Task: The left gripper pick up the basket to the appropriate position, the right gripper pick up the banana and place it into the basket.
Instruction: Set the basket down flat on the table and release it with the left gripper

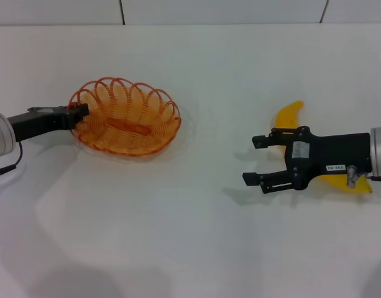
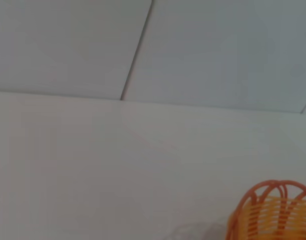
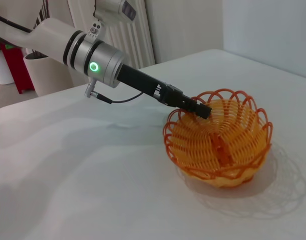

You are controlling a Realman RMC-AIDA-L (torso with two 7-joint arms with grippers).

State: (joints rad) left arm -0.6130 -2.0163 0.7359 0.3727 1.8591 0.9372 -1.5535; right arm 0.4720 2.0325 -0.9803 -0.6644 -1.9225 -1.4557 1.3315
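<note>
White table (image 1: 196, 248), basket (image 1: 127, 117) sitting on it; left gripper (image 1: 83, 113) is at the basket's rim on the side away from the banana, looks pinched on a rim loop, but I can't tell for sure. Right gripper (image 1: 255, 160) hovers jaws open with its body over the banana (image 1: 289, 116), well apart from the basket, holding nothing. Step looks like basket positioning; next, right gripper must back up over the banana and close.

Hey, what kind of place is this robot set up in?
Probably an indoor lab or test room: a plain white table under the basket and banana, a white radiator by the wall, and a red bin on the floor.
</note>
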